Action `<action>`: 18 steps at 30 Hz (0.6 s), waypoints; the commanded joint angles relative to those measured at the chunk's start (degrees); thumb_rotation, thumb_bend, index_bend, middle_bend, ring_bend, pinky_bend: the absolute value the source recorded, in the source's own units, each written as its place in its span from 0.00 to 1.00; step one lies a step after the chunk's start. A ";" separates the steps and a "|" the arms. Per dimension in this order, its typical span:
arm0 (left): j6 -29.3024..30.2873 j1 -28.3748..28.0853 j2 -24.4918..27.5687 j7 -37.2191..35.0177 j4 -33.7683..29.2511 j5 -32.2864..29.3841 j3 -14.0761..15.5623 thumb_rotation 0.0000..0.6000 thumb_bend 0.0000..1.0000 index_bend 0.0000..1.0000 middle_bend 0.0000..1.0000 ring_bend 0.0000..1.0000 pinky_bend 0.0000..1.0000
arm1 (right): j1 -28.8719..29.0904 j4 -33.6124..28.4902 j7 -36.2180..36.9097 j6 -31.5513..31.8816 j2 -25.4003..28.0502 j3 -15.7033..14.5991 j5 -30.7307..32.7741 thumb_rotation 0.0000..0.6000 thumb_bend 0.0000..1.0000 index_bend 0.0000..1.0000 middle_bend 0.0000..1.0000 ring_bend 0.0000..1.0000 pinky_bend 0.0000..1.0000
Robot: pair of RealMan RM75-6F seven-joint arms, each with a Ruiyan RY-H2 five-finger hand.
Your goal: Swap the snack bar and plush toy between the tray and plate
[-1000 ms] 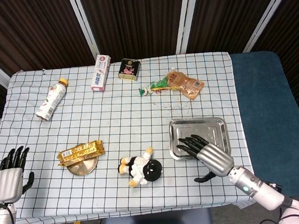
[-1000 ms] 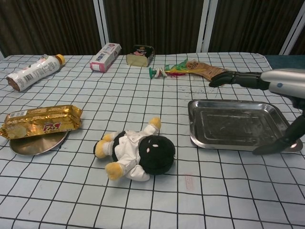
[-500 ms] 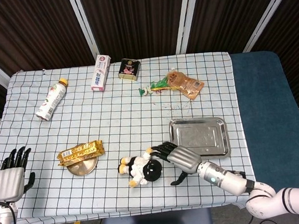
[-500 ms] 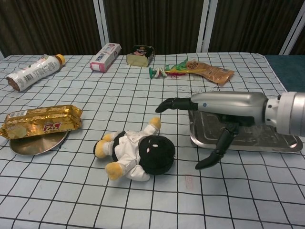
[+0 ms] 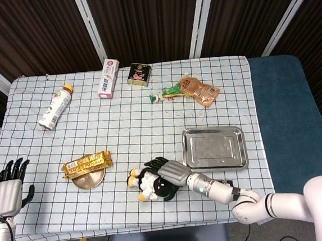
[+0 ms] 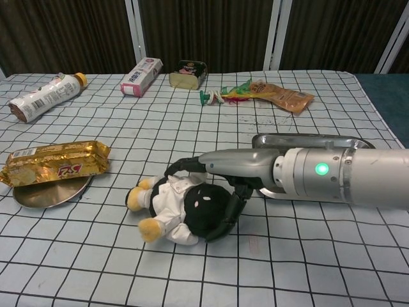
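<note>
Bare checkered tabletop (image 5: 133,128) between plate (image 5: 88,179) and tray (image 5: 214,148); plush toy (image 5: 149,184) and right robot hand (image 5: 167,173) blocking the near lane.

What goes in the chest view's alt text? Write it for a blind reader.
The right hand reaches over a plush toy lying on the checkered tablecloth, fingers curling around its black head. A gold snack bar rests on a plate at left; a steel tray sits behind the arm.

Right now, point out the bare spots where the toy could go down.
The tray is bare inside. Open cloth lies between the bottle and the green wrapper, above the snack bar. It is crowded along the far edge and around the plush toy, where the right hand wraps it.
</note>
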 commanded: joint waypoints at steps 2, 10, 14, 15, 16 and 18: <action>-0.06 0.10 0.17 -0.18 -0.17 0.24 -0.07 1.00 0.45 0.12 0.08 0.00 0.18 | -0.12 2.01 -1.99 2.34 -2.03 -0.56 0.32 1.00 0.05 0.25 0.14 0.04 0.01; -0.53 0.20 0.37 -0.29 -0.40 0.28 -0.31 1.00 0.45 0.12 0.08 0.00 0.18 | -2.95 5.43 -7.92 11.49 -5.71 -0.14 1.05 1.00 0.07 0.67 0.49 0.46 0.25; -0.93 0.19 0.47 -0.35 -0.52 0.39 -0.28 1.00 0.45 0.13 0.08 0.00 0.18 | -4.83 5.98 -9.53 16.49 -6.56 0.36 1.21 1.00 0.12 0.83 0.61 0.57 0.33; -0.95 0.21 0.49 -0.37 -0.57 0.40 -0.30 1.00 0.45 0.13 0.08 0.00 0.18 | -5.21 5.86 -9.75 17.32 -6.39 0.44 1.26 1.00 0.13 0.85 0.62 0.58 0.34; -0.94 0.23 0.52 -0.36 -0.62 0.39 -0.34 1.00 0.45 0.13 0.08 0.00 0.18 | -5.58 5.62 -10.02 18.09 -6.08 0.53 1.34 1.00 0.14 0.86 0.63 0.59 0.34; -0.89 0.29 0.55 -0.33 -0.70 0.44 -0.39 1.00 0.45 0.13 0.08 0.00 0.18 | -6.60 4.66 -11.04 19.91 -4.84 0.64 1.55 1.00 0.15 0.87 0.64 0.60 0.35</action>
